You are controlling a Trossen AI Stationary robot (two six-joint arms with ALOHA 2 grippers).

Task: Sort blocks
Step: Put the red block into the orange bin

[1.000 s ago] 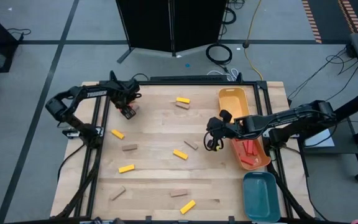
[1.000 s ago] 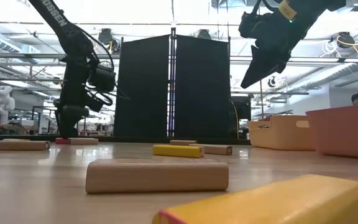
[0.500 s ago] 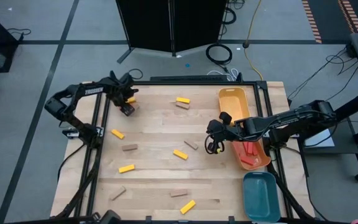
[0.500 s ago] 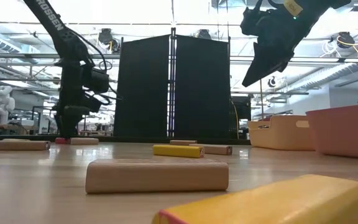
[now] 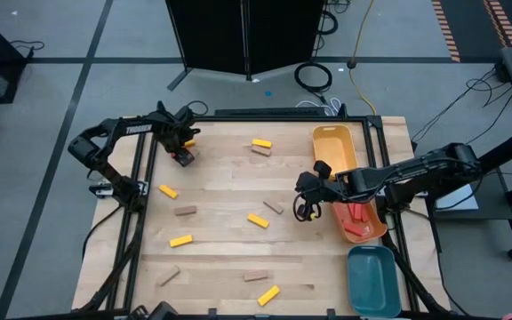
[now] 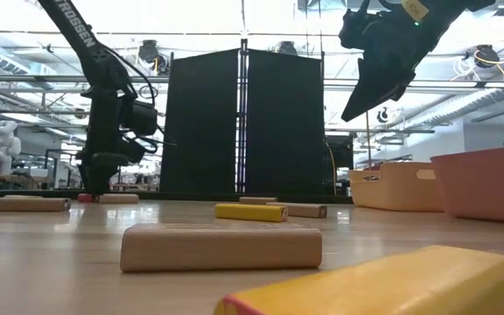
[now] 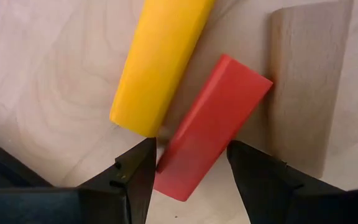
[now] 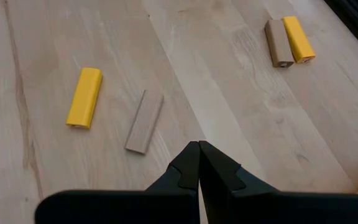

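Note:
My left gripper point(image 5: 183, 156) is open at the table's far left corner and points down over three blocks lying flat and close together: one yellow point(image 7: 160, 62), one red point(image 7: 211, 124), one tan point(image 7: 303, 87). Its fingers stand on either side of one end of the red block. My right gripper point(image 5: 302, 210) is shut and empty. It hangs well above the table point(image 6: 350, 114), beside the orange tray. Other yellow and tan blocks lie scattered flat on the table, among them a yellow one point(image 8: 84, 98) and a tan one point(image 8: 144, 121). My left gripper point(image 7: 191, 163) comes from above with one finger point(image 7: 135, 171) on each side of the red block's end point(image 7: 179, 177). The block lies flat on the table. I cannot tell whether the fingers touch it.
Three trays line the table's right edge: a yellow one point(image 5: 334, 142) at the far end, an orange one point(image 5: 373, 229) holding red blocks, and a teal one point(image 5: 373, 280) at the near end. A tan block point(image 6: 221, 247) and a yellow block point(image 6: 383, 284) lie close to the low camera.
My left arm has shifted a little over the block cluster at the far left corner, moving slightly down toward the table. My right arm has kept still.

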